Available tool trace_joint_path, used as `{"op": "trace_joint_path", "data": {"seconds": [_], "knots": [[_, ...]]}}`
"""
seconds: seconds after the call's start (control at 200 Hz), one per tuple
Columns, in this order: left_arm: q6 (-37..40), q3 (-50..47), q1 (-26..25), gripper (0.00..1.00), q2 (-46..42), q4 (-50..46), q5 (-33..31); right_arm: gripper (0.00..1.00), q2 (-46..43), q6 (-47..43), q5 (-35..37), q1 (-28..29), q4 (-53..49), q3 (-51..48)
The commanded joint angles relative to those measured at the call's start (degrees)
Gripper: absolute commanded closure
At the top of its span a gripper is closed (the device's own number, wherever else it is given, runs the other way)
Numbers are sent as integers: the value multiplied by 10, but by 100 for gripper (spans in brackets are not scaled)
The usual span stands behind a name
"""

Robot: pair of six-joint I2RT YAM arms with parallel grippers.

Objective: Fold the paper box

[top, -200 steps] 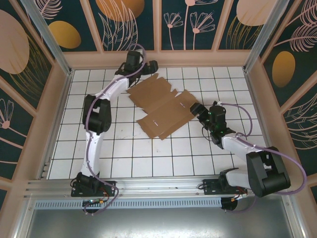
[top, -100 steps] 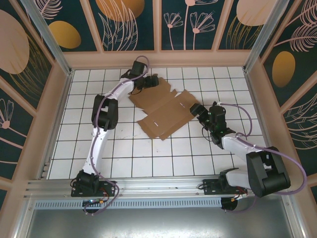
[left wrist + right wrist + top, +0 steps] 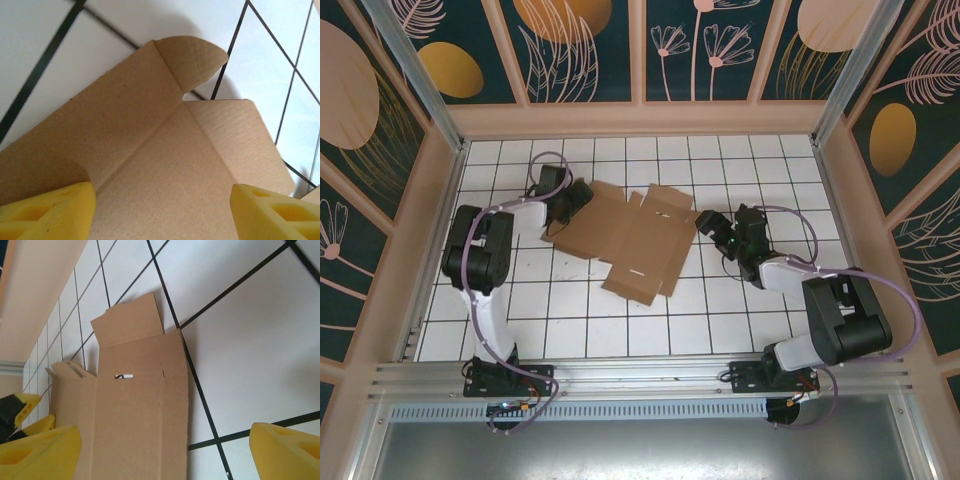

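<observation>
The paper box [image 3: 630, 235] lies flat and unfolded on the white tiled floor, a brown die-cut sheet with flaps and slots. My left gripper [image 3: 568, 200] is at the sheet's left end. In the left wrist view its yellow fingers stand wide apart over a creased panel [image 3: 165, 165], so the left gripper [image 3: 162, 207] is open, with a rounded flap [image 3: 192, 57] beyond. My right gripper [image 3: 710, 225] sits low at the sheet's right edge. In its wrist view it [image 3: 167, 450] is open, straddling the cardboard's edge [image 3: 140, 410] and bare tile.
Wooden-framed walls [image 3: 455, 170] enclose the tiled floor on the left, back and right. A metal rail [image 3: 640, 375] with both arm bases runs along the near edge. Bare tiles [image 3: 650, 330] stretch between the sheet and the rail.
The left arm swung from the back of the floor round to the left, and the sheet turned and slid left with it. The left jaws narrowed a little. The right gripper barely moved.
</observation>
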Motion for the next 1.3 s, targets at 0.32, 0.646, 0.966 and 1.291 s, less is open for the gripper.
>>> {"op": "trace_joint_path", "data": {"seconds": [0.32,0.646,0.966,1.291], "knots": [[66,-148,-14,1,-163,82,-46,8,25,-2,-54,12,55,-5],[134,-143,-16,4,-186,67,-31,36,25,40,-36,77,50,-43],[122,-197,-20,8,-181,118,-25,63,90,26,-58,88,34,17],[133,-156,-25,6,-146,128,7,66,83,-29,-36,43,-12,61]]}}
